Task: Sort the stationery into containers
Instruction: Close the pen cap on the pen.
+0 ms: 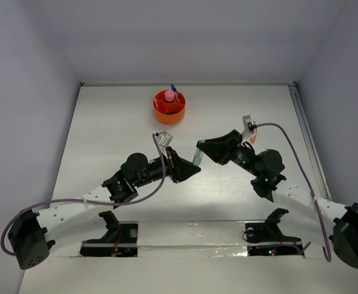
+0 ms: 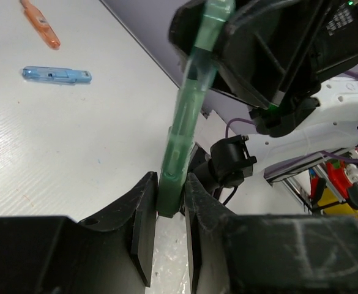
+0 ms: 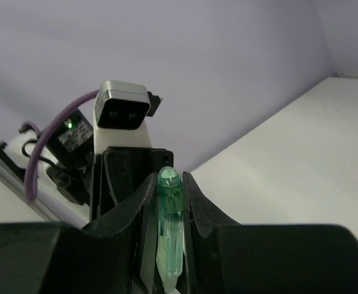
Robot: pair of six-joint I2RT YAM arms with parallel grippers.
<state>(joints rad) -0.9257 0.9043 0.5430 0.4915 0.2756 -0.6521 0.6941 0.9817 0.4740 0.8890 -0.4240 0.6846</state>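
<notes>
One green pen (image 2: 185, 135) bridges left fingers (image 2: 143, 226) and right fingers (image 3: 133, 211) lengthwise.

1. I cannot identify the pieces inside the round orange plastic tub (image 1: 166, 116); they are too small.
2. Slim orange translucent stick (image 2: 42, 26): cut off by the top edge.
3. Translucent green plastic tube (image 2: 185, 135): the upper end runs out of view.

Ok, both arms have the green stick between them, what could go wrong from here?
1. The left fingers and the right fingers both clamp the green stick in mid-air; if either arm moves before one lets go, it could bend or twist loose.
2. The left fingers pinch only its end, so once alone it may pivot and drop.
3. The orange tub sits close by, but it's still a carry for a weak hold.
</notes>
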